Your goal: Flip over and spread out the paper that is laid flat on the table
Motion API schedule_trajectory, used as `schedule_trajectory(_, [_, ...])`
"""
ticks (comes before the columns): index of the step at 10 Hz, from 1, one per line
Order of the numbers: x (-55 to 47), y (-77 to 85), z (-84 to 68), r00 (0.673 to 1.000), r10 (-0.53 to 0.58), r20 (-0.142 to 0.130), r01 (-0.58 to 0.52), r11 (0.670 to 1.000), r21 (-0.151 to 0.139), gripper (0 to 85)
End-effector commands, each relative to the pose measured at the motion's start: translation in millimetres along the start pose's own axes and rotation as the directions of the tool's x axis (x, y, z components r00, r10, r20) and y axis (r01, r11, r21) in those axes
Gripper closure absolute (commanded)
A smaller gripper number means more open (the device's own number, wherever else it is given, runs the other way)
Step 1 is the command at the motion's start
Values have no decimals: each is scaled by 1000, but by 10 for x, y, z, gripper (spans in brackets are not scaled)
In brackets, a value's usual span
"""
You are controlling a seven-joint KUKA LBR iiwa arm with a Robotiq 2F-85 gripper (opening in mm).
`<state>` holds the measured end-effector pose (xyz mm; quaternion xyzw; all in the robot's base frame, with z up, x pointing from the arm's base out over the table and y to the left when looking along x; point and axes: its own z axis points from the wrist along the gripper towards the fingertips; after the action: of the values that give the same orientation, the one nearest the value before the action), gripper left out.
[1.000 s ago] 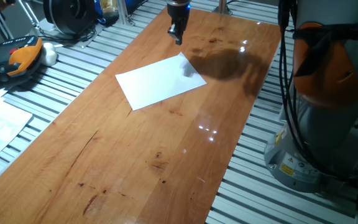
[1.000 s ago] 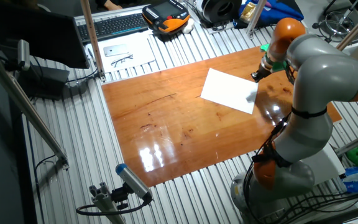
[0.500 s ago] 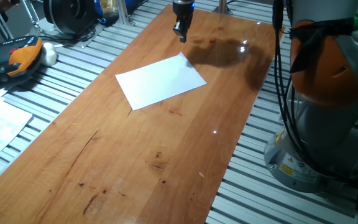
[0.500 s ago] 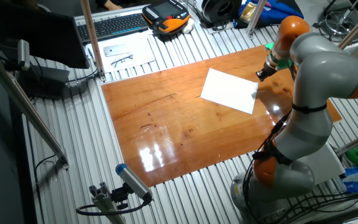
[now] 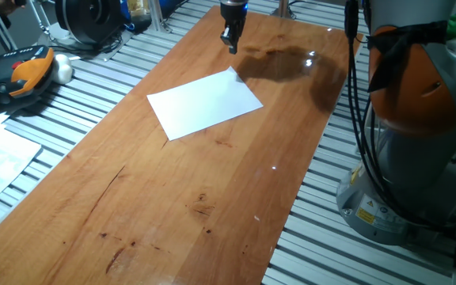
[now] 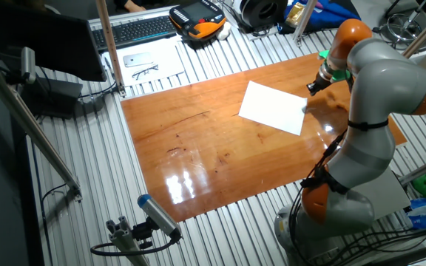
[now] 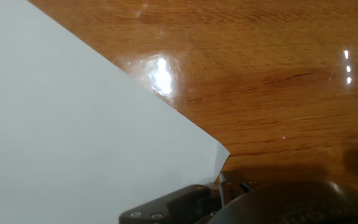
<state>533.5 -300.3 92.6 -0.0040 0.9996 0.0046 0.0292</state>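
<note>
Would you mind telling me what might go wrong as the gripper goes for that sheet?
The paper lies flat on the glossy table, so the fingers may push it along rather than lift its corner. The gripper hangs beyond that corner; a pinch might crease it.

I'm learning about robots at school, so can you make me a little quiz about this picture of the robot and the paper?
1. True or false: the paper lies flat on the wooden table.
2. Which face of the paper shows? A) blank white B) covered in print
3. Fill in: the hand hangs above the table near the paper's far ____.

Key: 1 true. 2 A. 3 corner.
</note>
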Motion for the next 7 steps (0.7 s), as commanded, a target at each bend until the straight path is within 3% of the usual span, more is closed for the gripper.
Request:
schedule_trajectory(1, [-10,-13,36,1000,-1,5,1,1000,-1,850])
schedule_trajectory(3, [-26,-35,83,1000,1,14,-1,1000,8,850])
schedule_trajectory(7, [-26,-35,96,1000,-3,6,3,1000,-1,850])
